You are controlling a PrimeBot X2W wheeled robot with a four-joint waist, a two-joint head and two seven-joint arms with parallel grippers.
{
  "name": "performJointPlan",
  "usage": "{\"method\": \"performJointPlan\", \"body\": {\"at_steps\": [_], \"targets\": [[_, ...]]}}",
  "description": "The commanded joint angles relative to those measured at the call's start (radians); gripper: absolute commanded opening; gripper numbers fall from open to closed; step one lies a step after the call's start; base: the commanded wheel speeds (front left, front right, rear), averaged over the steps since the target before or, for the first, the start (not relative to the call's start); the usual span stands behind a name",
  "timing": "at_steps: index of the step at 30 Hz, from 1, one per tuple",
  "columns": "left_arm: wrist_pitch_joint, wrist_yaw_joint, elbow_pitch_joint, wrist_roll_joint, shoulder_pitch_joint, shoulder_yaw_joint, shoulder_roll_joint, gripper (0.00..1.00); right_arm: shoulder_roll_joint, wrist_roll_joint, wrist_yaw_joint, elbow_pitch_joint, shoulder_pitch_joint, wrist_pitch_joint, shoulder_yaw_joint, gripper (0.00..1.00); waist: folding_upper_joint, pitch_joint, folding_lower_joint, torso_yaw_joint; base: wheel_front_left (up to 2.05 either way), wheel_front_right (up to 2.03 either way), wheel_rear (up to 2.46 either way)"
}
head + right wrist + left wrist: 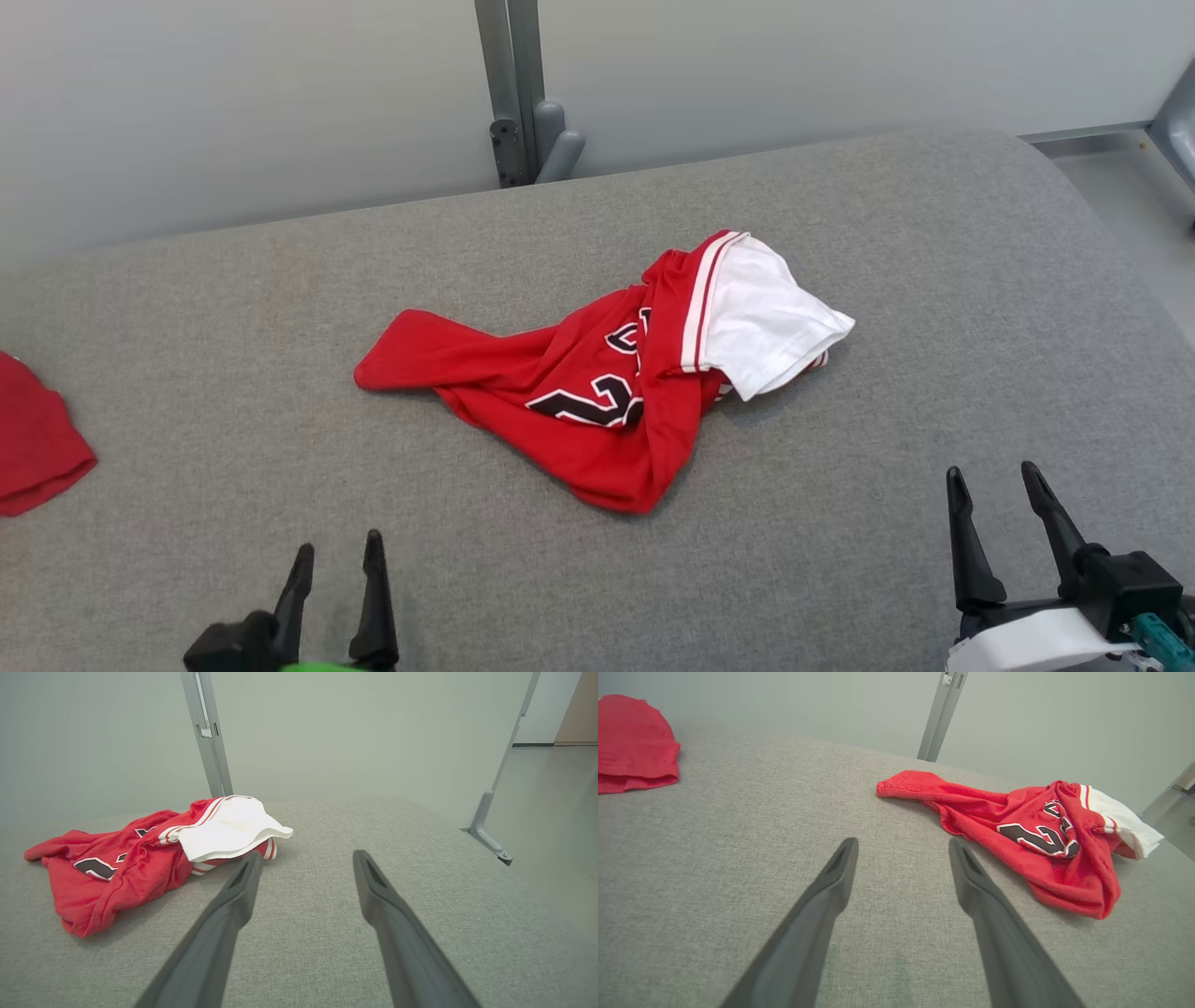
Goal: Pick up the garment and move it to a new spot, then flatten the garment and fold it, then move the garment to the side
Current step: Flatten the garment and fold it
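Red-and-white crumpled jersey with black numerals [607, 373] lies bunched mid-way on the grey fabric surface [840, 541]; left gripper [338, 543] and right gripper [991, 469] hover nearby, fingers spread wide, empty.

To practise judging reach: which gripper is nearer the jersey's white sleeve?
Right. The right gripper, open, is at lower right of the white sleeve in the head view; the left gripper, open, lies farther off at lower left.
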Motion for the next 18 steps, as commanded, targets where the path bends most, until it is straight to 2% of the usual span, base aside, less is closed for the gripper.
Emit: {"method": "performJointPlan", "body": {"at_steps": [1, 9, 18], "targets": [[0.005, -0.024, 0.032, -0.003, -0.060, -0.013, -0.004, 1.00, -0.003, -0.008, 0.000, -0.001, -0.020, -0.003, 0.010, 1.00, 0.0000, 0.016, 0.0000, -0.002, 0.00, 0.00, 0.00], [0.103, -0.102, 0.221, -0.024, -0.260, -0.075, -0.015, 1.00, -0.003, 0.003, 0.000, 0.003, -0.065, -0.003, 0.042, 1.00, 0.0000, 0.077, 0.0000, -0.051, 0.00, 0.00, 0.00], [0.151, -0.136, 0.423, -0.009, -0.424, -0.090, 0.025, 1.00, -0.003, 0.025, 0.000, 0.004, -0.098, -0.003, 0.049, 1.00, 0.0000, 0.152, 0.0000, -0.113, 0.00, 0.00, 0.00]]}}
